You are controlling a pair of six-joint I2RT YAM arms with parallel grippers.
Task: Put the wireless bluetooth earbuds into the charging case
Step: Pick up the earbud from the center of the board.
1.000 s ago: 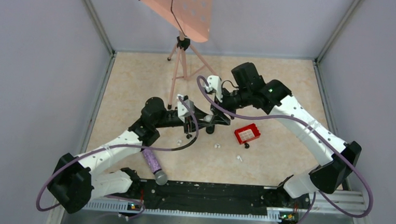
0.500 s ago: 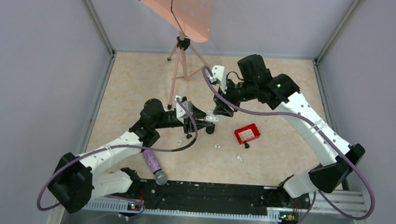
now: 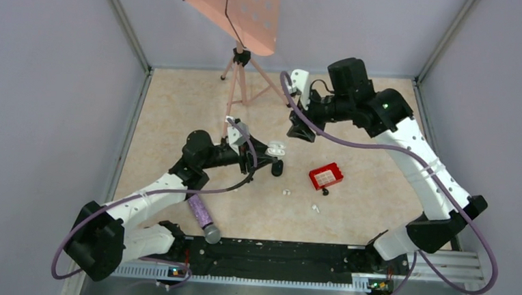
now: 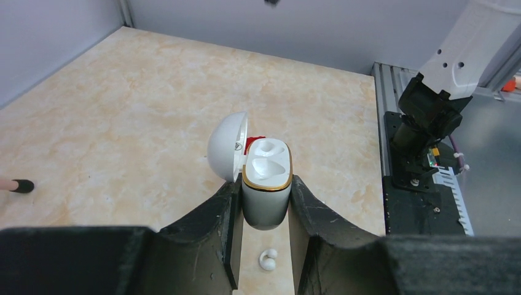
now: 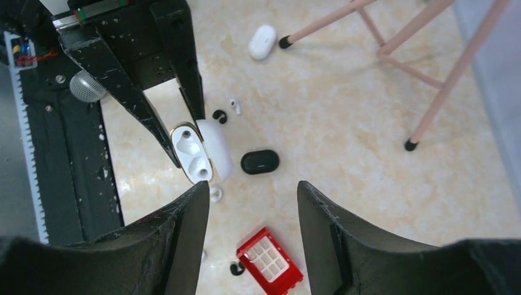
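1. Near the front edge of the bench (image 3: 178,115), left of centre, lies a purple-handled microphone (image 3: 201,216), well apart from the case.
2. The left claw (image 4: 264,183) is clamped on the charging case (image 4: 265,196), holding it above the bench's middle with the lid swung open and both sockets empty. The grip is on the smooth lower shell, so pressing an earbud in could slide or tilt the case between the fingers.
3. Loose white earbuds (image 3: 287,191) lie on the bench toward the front edge, and what looks like another earbud (image 4: 268,259) lies directly beneath the case. They are tiny and glossy, so they could squirt out of a pinch or roll away.
4. The right claw (image 5: 252,184) hangs above the case, slightly toward the back edge, with its fingers apart and carrying nothing. Coming straight down from here risks knocking the lid or the left fingers.
5. A red basket (image 3: 326,175) sits right of centre. A claw reaching for the earbuds near it could catch its rim.
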